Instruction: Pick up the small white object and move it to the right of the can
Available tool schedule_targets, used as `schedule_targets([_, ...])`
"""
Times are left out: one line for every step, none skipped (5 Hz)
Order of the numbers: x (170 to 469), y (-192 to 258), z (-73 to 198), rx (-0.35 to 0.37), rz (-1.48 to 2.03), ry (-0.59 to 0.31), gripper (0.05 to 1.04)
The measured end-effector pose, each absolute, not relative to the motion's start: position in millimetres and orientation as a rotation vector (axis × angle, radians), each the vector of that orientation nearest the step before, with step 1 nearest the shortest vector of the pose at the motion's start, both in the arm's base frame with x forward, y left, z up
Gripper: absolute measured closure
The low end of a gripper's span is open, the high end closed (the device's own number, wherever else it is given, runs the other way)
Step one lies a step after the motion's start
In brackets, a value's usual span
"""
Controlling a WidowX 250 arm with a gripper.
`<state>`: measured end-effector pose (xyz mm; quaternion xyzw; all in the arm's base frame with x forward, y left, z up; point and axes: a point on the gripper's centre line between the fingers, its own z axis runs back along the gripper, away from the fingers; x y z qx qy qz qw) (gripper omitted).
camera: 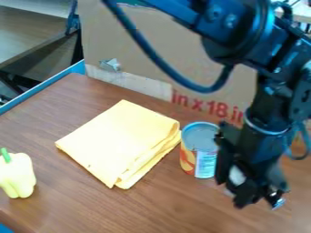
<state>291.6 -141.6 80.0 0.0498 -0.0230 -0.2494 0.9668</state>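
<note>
Can (pixel 198 148) upright by the folded cloth (pixel 115 141), gripper (pixel 258 195) close at its far side from the cloth.
This looks like positioning (jaws open or closed, I cannot tell); grasping here would call for alignment around the can. A pepper (pixel 18 175) sits farther off.

The robot arm (pixel 246 38) is black and glossy, built of thick, rounded housings with pale glints along their edges. Round bolt heads (pixel 231 20) dot the far segment. A thick, smooth dark cable (pixel 152 53) loops along its left side, and a thinner cable (pixel 307 142) curves at the right. A pale ring (pixel 265 131) circles the wrist. The angular black gripper (pixel 258 195) carries a whitish patch (pixel 237 175) and a shiny silvery bit (pixel 278 203) at its near end.
</note>
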Motion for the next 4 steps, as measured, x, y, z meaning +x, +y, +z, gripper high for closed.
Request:
schedule_targets([322, -149, 77, 0.055, -0.503, -0.054, 0.49])
schedule_targets([347, -156, 69, 0.021, -0.488, -0.014, 0.49])
schedule_targets([366, -165, 53, 0.031, -0.484, 0.044, 0.49])
schedule_targets([362, -182, 35, 0.041, -0.483, 0.078, 0.49])
